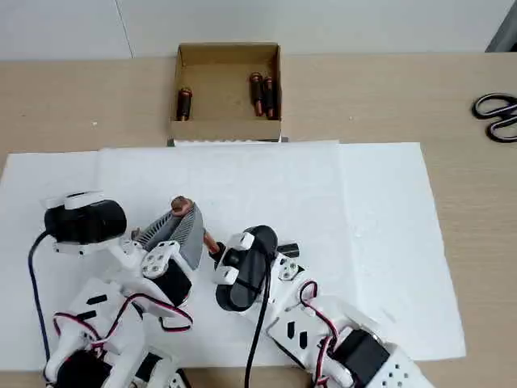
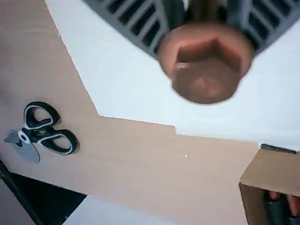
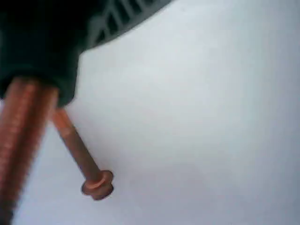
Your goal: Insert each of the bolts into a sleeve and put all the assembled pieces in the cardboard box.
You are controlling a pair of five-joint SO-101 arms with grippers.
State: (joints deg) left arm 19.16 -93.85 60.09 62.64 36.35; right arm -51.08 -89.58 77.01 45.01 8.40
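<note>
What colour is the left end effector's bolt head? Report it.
Copper; the bolt shows its head best in the left wrist view.

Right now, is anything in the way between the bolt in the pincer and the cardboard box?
No, nothing visible is. Between the bolt gripped in the left pincer and the cardboard box there is only flat white paper.

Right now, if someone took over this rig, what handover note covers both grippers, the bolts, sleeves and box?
Left gripper: shut on a copper hex-head bolt, over the white paper sheet.
Right gripper: grip unclear; a black sleeve with a copper threaded shank shows close by it, another copper bolt just beyond.
Done: three assembled pieces lie in the open cardboard box.
To do: sleeve the remaining bolts, then box them.
</note>
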